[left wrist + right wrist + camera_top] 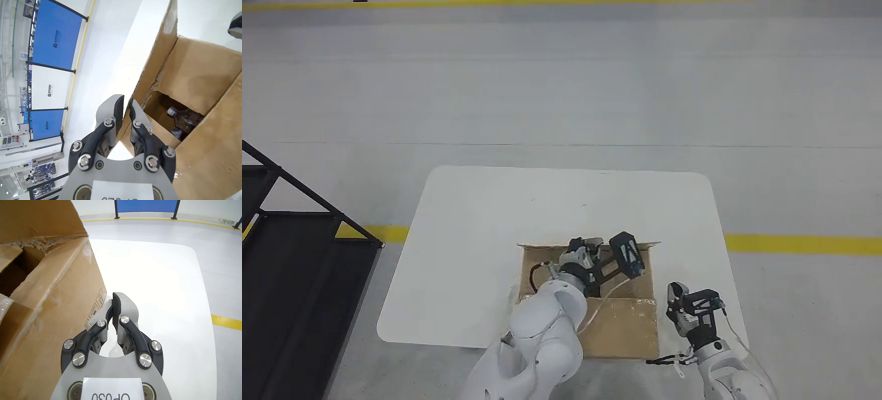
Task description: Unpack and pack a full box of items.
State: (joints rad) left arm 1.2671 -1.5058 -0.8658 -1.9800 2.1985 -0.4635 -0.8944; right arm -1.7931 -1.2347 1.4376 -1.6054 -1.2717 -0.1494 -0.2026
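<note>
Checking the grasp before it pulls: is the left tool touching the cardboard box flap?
Touching. The left wrist view shows the left tool closed on the edge of the cardboard box flap, the cardboard pinched inside it.

Box on table, near front edge, right of centre. Bottles inside box, lying on bottom, one beside other. Left gripper at box's far side, flap edge between its fingers; flap upright, table beyond it. Right gripper over table, just beside box's right wall, outside box. Rack on floor left of table. Floor stripe runs under table, left to right.
</note>
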